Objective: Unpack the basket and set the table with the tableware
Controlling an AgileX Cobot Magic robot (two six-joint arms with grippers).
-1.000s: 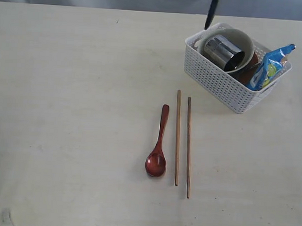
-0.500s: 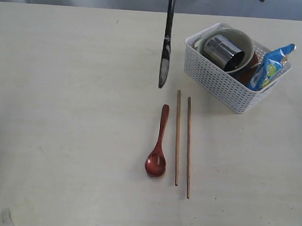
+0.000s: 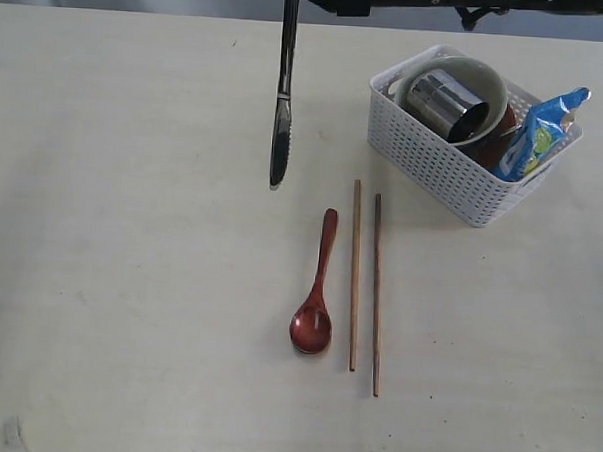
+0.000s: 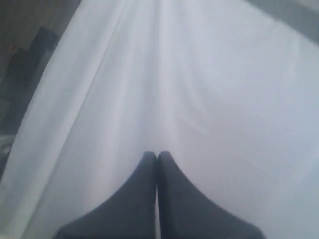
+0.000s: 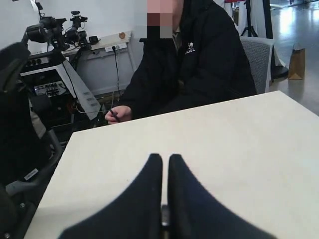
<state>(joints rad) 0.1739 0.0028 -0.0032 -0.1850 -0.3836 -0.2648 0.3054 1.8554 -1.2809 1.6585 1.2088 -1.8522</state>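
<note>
A steel knife hangs upright above the table, its lower end left of and above the red-brown spoon. My right gripper is shut on the knife, and a sliver of metal shows between its fingers. Two chopsticks lie side by side right of the spoon. The white basket at the back right holds a steel cup lying in a cream bowl, with a brown plate behind. My left gripper is shut on nothing and faces white cloth.
A blue snack packet leans in the basket's right end. My right arm shows as a dark bar along the top edge of the exterior view. A seated person in a black jacket and camera gear are beyond the table.
The knife has travelled left from above the basket's back edge to over the table beyond the spoon, and hangs lower. Spoon, chopsticks and basket have not moved.
</note>
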